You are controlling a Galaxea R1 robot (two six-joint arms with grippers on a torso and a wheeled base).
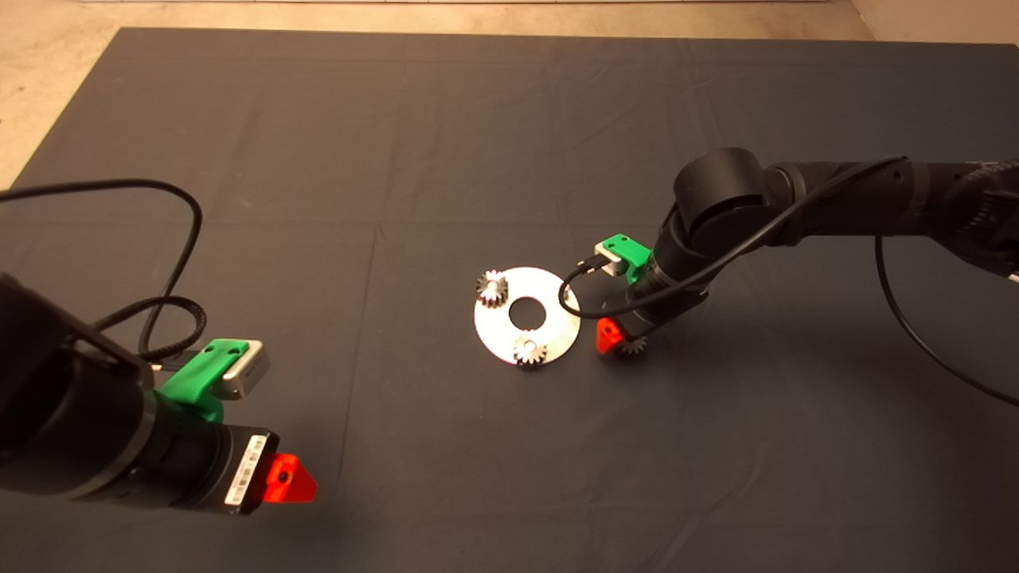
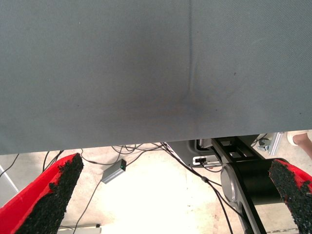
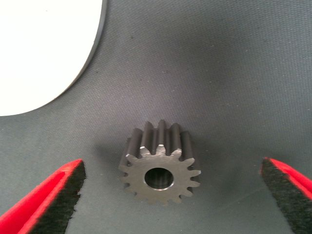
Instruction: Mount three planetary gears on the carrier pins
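Right tool (image 3: 170, 195) – agape – astride gear (image 3: 159, 168)

A dark grey mat (image 1: 318, 159) covered the table, creased in faint fold lines. Beyond the mat's far edge ran a strip of pale beige floor (image 1: 48, 72). Past the mat's edge in the left wrist view, thin black cables (image 2: 146, 148) trailed over the floor, a small grey box (image 2: 113, 171) with a green light lay near the mat, and a black metal frame (image 2: 234, 151) stood close by.
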